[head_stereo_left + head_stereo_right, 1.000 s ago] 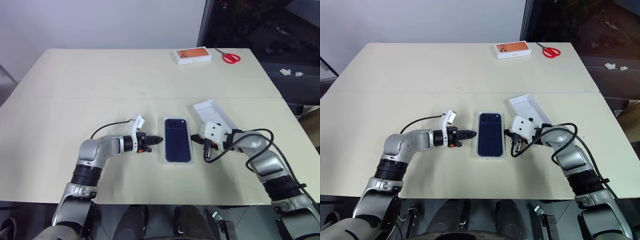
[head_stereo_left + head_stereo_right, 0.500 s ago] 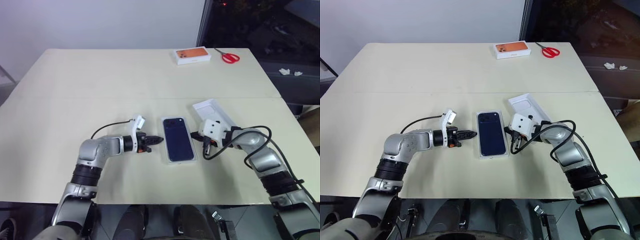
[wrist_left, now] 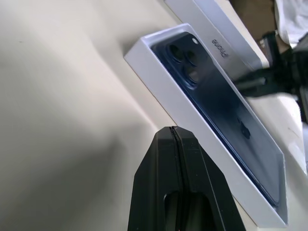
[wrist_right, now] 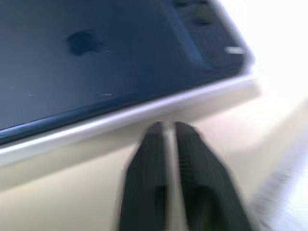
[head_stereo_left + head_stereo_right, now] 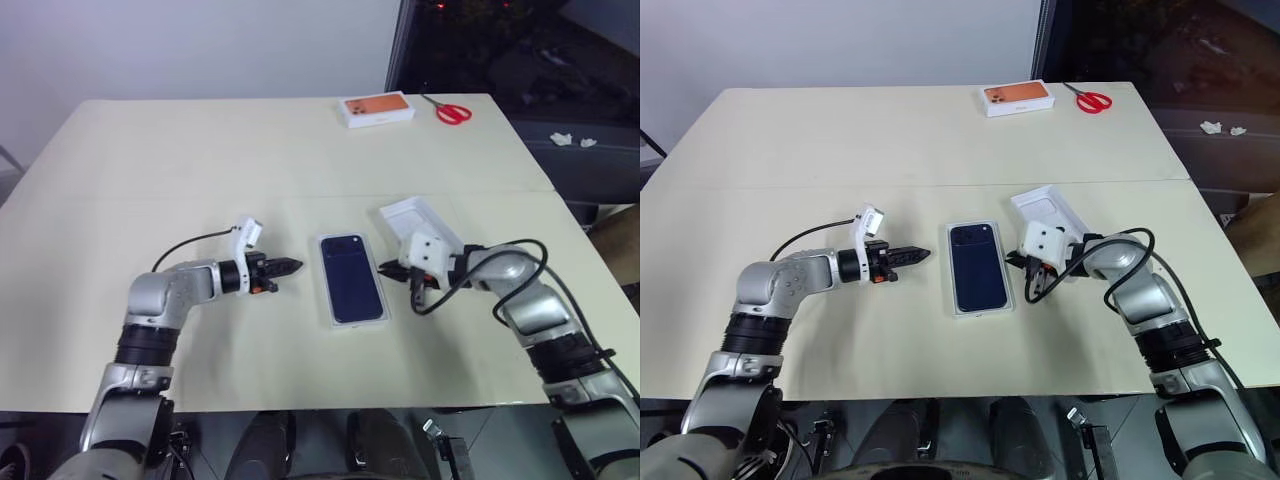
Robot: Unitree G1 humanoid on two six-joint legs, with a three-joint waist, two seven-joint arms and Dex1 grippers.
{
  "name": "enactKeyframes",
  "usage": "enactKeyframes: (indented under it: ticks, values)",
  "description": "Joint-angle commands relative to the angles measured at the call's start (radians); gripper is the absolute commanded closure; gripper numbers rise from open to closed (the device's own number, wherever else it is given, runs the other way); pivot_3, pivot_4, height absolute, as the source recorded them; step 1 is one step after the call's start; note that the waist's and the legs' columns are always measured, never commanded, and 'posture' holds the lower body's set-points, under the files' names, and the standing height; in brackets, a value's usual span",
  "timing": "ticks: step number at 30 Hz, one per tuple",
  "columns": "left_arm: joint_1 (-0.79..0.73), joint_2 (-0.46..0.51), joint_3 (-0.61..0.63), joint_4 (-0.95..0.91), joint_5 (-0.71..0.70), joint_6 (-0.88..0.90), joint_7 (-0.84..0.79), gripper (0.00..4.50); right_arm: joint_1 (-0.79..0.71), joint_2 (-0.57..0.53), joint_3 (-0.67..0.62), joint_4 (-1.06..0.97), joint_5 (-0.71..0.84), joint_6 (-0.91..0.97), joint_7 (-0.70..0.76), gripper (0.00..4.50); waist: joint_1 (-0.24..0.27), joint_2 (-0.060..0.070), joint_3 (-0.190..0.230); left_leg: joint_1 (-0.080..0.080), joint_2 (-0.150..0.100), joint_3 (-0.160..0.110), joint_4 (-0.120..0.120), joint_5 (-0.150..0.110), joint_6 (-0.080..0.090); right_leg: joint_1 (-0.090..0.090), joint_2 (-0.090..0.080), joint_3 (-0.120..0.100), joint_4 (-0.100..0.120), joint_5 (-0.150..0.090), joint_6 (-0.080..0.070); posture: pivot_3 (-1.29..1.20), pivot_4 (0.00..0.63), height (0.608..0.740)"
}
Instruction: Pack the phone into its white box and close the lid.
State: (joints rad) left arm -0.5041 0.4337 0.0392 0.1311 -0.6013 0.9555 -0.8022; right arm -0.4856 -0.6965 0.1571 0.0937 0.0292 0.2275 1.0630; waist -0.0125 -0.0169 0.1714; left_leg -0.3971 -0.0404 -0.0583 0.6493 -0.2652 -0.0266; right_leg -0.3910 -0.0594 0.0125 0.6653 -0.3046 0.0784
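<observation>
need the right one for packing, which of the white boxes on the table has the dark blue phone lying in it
The shallow white cardboard box between the two grippers holds the slim dark navy-blue phone. The orange-topped white box sits shut at the far edge.

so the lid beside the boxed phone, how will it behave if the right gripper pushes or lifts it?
The lid looks like thin white cardboard, an empty open tray: probably light and apt to slide on the smooth table rather than tip. Its thin walls may flex if pinched. Its rectangular, flat-sided shape shouldn't roll.
</observation>
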Motion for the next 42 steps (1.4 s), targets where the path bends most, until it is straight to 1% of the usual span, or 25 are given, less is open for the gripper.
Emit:
enactKeyframes:
  ticks: [1, 2, 3, 5, 7, 8, 10, 12, 15, 16, 21, 24, 27, 31, 36, 39, 42]
  values:
    - [0.033, 0.063, 0.082, -0.067, -0.020, -0.062, -0.037, 3.14, 0.009, -0.030, -0.067, -0.116, 0.076, 0.085, 0.011, 2.13, -0.002, 0.000, 0.000, 0.000, 0.000, 0.000, 0.000, 0.000, 0.000, 0.000, 0.000, 0.000, 0.000, 0.000, 0.000, 0.00, 0.150, 0.740]
    - [0.046, 0.078, 0.087, -0.078, -0.017, -0.085, -0.051, 2.60, 0.012, -0.025, -0.080, -0.138, 0.099, 0.130, 0.000, 1.58, -0.002, 0.000, 0.000, 0.000, 0.001, 0.000, -0.001, 0.000, 0.000, -0.001, 0.000, 0.000, 0.000, 0.000, 0.000, 0.00, 0.150, 0.740]
    - [0.055, 0.089, 0.095, -0.084, -0.022, -0.096, -0.066, 2.18, 0.011, -0.020, -0.093, -0.154, 0.119, 0.170, -0.008, 1.12, -0.002, 0.000, 0.000, 0.000, 0.001, 0.000, -0.002, 0.000, 0.000, -0.001, 0.001, 0.000, -0.001, 0.000, 0.000, 0.00, 0.150, 0.740]
    - [0.071, 0.110, 0.114, -0.096, -0.030, -0.126, -0.094, 1.10, -0.004, -0.009, -0.113, -0.174, 0.137, 0.238, -0.045, 0.09, 0.001, 0.000, 0.000, 0.000, 0.002, 0.000, -0.002, 0.000, 0.000, -0.001, 0.001, 0.000, -0.001, 0.000, 0.000, 0.00, 0.150, 0.740]
    - [0.086, 0.135, 0.125, -0.109, -0.031, -0.155, -0.128, 0.16, -0.019, 0.004, -0.125, -0.199, 0.155, 0.336, -0.090, 0.00, 0.001, 0.000, 0.000, 0.000, 0.002, 0.000, -0.001, 0.000, 0.000, 0.000, 0.000, 0.000, -0.001, 0.000, 0.000, 0.00, 0.150, 0.740]
    - [0.097, 0.150, 0.123, -0.119, -0.029, -0.169, -0.146, 0.07, -0.027, 0.012, -0.130, -0.208, 0.155, 0.386, -0.123, 0.00, 0.002, 0.000, 0.000, 0.000, 0.001, 0.000, -0.001, 0.000, 0.000, 0.000, 0.000, 0.000, -0.001, 0.000, -0.001, 0.00, 0.150, 0.740]
    - [0.122, 0.178, 0.113, -0.149, -0.023, -0.206, -0.185, 0.07, -0.042, 0.030, -0.146, -0.223, 0.178, 0.499, -0.175, 0.00, 0.002, 0.001, 0.000, -0.001, 0.001, 0.000, -0.001, 0.000, 0.000, -0.001, -0.001, 0.000, -0.001, 0.001, -0.001, 0.00, 0.150, 0.740]
    - [0.145, 0.189, 0.110, -0.164, 0.001, -0.279, -0.203, 0.07, -0.045, 0.028, -0.133, -0.262, 0.185, 0.610, -0.208, 0.00, 0.002, 0.001, 0.000, -0.002, 0.001, 0.000, -0.001, 0.000, 0.000, -0.003, -0.001, 0.000, -0.001, 0.001, -0.001, 0.00, 0.150, 0.740]
    - [0.156, 0.189, 0.128, -0.152, -0.034, -0.257, -0.205, 0.07, -0.080, -0.008, -0.074, -0.304, 0.131, 0.702, -0.265, 0.00, 0.002, 0.001, 0.000, -0.007, 0.001, 0.000, -0.001, 0.000, 0.000, -0.008, -0.001, 0.000, -0.001, 0.001, -0.002, 0.00, 0.150, 0.740]
    - [0.160, 0.187, 0.126, -0.151, -0.034, -0.259, -0.203, 0.07, -0.103, -0.026, -0.050, -0.305, 0.122, 0.763, -0.275, 0.00, 0.002, 0.001, 0.000, -0.010, 0.001, 0.000, 0.000, 0.000, 0.000, -0.010, -0.001, 0.000, -0.001, 0.001, -0.002, 0.00, 0.150, 0.740]
    - [0.174, 0.152, 0.108, -0.172, -0.040, -0.259, -0.179, 0.07, -0.179, -0.088, 0.010, -0.323, 0.179, 1.065, -0.270, 0.00, 0.002, 0.001, 0.000, -0.012, 0.001, 0.000, 0.000, 0.000, 0.000, -0.013, -0.001, 0.000, -0.001, 0.001, -0.003, 0.00, 0.150, 0.740]
    - [0.182, 0.125, 0.100, -0.183, -0.040, -0.259, -0.164, 0.07, -0.228, -0.087, 0.020, -0.315, 0.229, 1.228, -0.275, 0.00, 0.002, 0.001, 0.000, -0.012, 0.001, 0.000, -0.001, 0.000, 0.001, -0.013, -0.001, 0.000, -0.001, 0.001, -0.003, 0.00, 0.150, 0.740]
    - [0.200, 0.097, 0.101, -0.209, -0.046, -0.255, -0.142, 0.07, -0.239, -0.081, 0.031, -0.349, 0.265, 1.329, -0.295, 0.00, 0.001, 0.001, 0.000, -0.012, 0.001, 0.000, 0.000, 0.000, 0.001, -0.013, -0.001, 0.000, -0.001, 0.001, -0.003, 0.00, 0.150, 0.740]
    - [0.235, 0.074, 0.115, -0.245, -0.059, -0.246, -0.114, 0.07, -0.225, -0.084, 0.061, -0.385, 0.268, 1.336, -0.351, 0.00, -0.001, 0.001, 0.000, -0.012, 0.001, 0.001, -0.001, 0.000, 0.001, -0.013, -0.001, 0.000, -0.001, 0.001, -0.003, 0.00, 0.150, 0.740]
    - [0.269, 0.065, 0.123, -0.277, -0.067, -0.253, -0.081, 0.07, -0.243, -0.050, 0.071, -0.315, 0.245, 1.297, -0.431, 0.00, 0.000, 0.001, 0.000, -0.012, 0.001, 0.001, 0.000, 0.000, 0.001, -0.013, -0.001, 0.000, 0.000, 0.001, -0.003, 0.00, 0.150, 0.740]
    - [0.278, 0.061, 0.123, -0.293, -0.075, -0.249, -0.066, 0.00, -0.256, -0.049, 0.083, -0.293, 0.244, 1.256, -0.446, 0.83, 0.000, 0.001, 0.000, -0.012, 0.001, 0.001, 0.001, 0.000, 0.002, -0.013, -0.001, 0.000, 0.000, 0.002, -0.003, 0.00, 0.150, 0.740]
    - [0.285, 0.063, 0.124, -0.304, -0.076, -0.254, -0.049, 0.00, -0.259, -0.040, 0.091, -0.282, 0.245, 1.238, -0.462, 2.37, 0.000, 0.001, 0.000, -0.012, 0.001, 0.001, 0.000, 0.000, 0.002, -0.013, -0.001, 0.000, 0.000, 0.002, -0.003, 0.00, 0.150, 0.740]
